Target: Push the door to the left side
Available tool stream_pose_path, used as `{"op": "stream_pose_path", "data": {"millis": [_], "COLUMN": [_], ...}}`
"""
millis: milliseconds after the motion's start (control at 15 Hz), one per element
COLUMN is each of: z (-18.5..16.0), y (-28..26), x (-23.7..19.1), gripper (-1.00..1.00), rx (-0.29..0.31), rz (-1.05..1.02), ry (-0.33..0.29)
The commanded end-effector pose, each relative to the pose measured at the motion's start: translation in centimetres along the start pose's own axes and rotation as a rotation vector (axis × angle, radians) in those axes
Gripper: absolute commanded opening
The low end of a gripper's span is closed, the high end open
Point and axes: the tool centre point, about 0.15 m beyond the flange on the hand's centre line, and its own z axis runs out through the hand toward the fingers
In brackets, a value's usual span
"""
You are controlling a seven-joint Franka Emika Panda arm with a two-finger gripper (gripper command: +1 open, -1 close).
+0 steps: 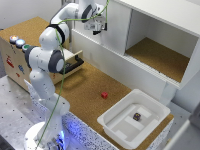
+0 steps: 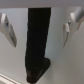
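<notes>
The door is the flat white panel standing at the exterior view's left half of the cabinet, and the half on the exterior view's right lies open, showing a cork floor inside. The gripper hangs right in front of the door's face, near its upper part; whether the fingertips touch the panel cannot be told from the exterior view. In the wrist view the fingers stand well apart with nothing between them but a pale surface and a dark upright shape that is too blurred to name. So the jaws are open and hold nothing.

Below the fingers, and toward the exterior view's left, a wooden drawer with a black handle sticks out from a low box that carries coloured buttons on top. Further from the fingers, on the cork table, lies a small red block. Beyond it, well apart from the gripper, a white bin sits at the table's edge with a small dark cube lying in it.
</notes>
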Motion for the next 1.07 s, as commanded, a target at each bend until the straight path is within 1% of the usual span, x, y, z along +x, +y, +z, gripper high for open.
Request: {"op": "stream_pose_path", "data": {"millis": [0, 267, 533, 733, 1000], "z": [2.6, 2.2, 1.1, 0.1, -1.0], "y": [-1.0, -0.7, -0.4, -0.4, -1.0], "x": [4.9, 4.0, 2.5, 1.0, -0.6], "gripper": [1.0, 1.0, 1.0, 1.0, 1.0], "rx": [0.02, 0.012, -0.025, -0.045, -0.038], "rz": [-0.04, -0.021, 0.012, 0.029, 0.036], "ry": [-0.018, -0.02, -0.067, -0.052, -0.046]}}
